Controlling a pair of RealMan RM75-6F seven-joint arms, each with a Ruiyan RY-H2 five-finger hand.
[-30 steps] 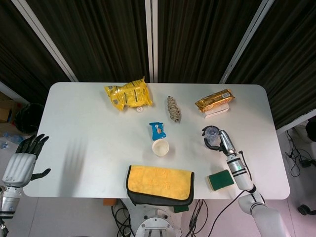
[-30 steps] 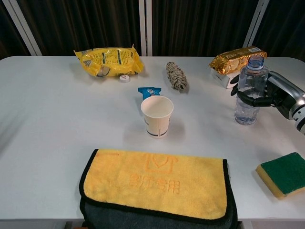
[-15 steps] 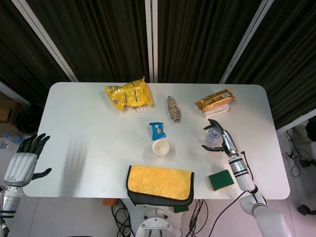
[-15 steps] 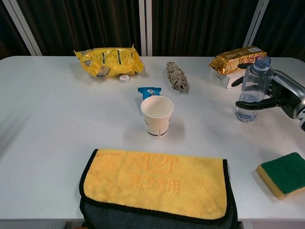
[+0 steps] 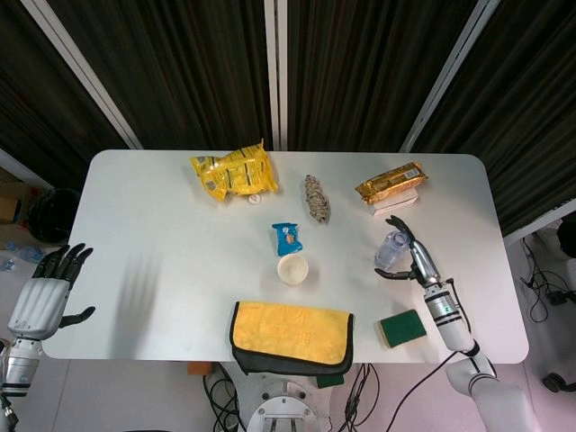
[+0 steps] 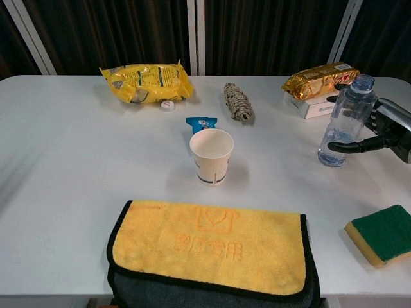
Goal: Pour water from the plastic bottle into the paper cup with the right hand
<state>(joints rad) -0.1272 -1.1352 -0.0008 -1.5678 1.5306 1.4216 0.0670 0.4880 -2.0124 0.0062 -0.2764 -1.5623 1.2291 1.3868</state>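
The white paper cup (image 5: 292, 269) (image 6: 212, 156) stands upright at the table's middle, just behind the yellow towel. To its right the clear plastic bottle (image 5: 391, 249) (image 6: 345, 122), with no cap and a little water in it, leans slightly towards my right hand (image 5: 416, 261) (image 6: 385, 128). That hand sits just right of the bottle with fingers spread, the thumb near the bottle's lower part, and has no grip on it. My left hand (image 5: 40, 292) hangs with spread fingers off the table's left edge, holding nothing.
A yellow snack bag (image 6: 144, 82) and a white cap (image 6: 167, 106) lie at the back left. A rope bundle (image 6: 237, 101), blue packet (image 6: 200, 122) and gold packet (image 6: 318, 78) on a white box are behind the cup. A yellow towel (image 6: 209, 247) and green sponge (image 6: 382, 233) lie at the front.
My right hand has let go of the bottle, spreading its fingers and drawing back to the right. The bottle shifted slightly right and now leans. The left hand barely moved.
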